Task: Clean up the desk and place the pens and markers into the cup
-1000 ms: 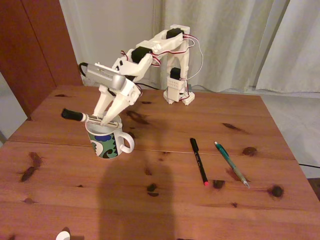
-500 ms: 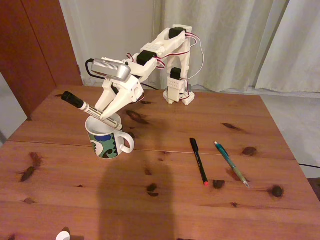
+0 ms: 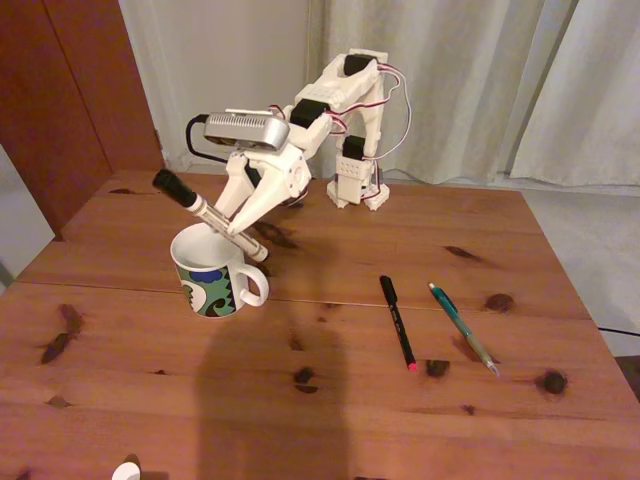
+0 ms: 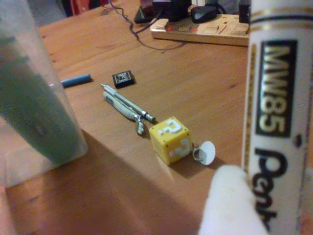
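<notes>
In the fixed view my gripper (image 3: 233, 228) is shut on the white marker (image 3: 205, 213), held tilted with its black cap up to the left. The marker's lower end hangs just above the right rim of the cup (image 3: 210, 281), a white mug with a green and blue wavy pattern. The black pen with a red tip (image 3: 398, 323) and the teal-green pen (image 3: 463, 327) lie side by side on the desk (image 3: 330, 400), to the right of the cup. In the wrist view the marker (image 4: 276, 122) stands close at the right with a white fingertip (image 4: 230, 210) against it.
The arm's base (image 3: 358, 185) stands at the desk's far edge before a curtain. A small white thing (image 3: 125, 470) shows at the bottom edge. The wrist view shows a yellow question-mark cube (image 4: 169, 139), a pen (image 4: 124, 104) and a power strip (image 4: 205, 29) on a wooden surface.
The gripper has risen and swung right with the marker. The marker went from lying nearly flat across the cup's rim to a steeper tilt, cap up.
</notes>
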`<act>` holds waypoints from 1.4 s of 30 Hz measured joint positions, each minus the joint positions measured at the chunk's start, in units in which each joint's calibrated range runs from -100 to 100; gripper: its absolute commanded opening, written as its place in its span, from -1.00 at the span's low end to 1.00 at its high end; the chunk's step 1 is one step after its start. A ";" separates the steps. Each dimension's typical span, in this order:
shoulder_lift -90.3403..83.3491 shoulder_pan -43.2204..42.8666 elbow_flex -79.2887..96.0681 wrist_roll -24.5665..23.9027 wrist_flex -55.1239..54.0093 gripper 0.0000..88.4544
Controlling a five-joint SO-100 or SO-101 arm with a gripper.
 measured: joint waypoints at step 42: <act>-2.12 12.91 2.55 1.37 -0.17 -0.67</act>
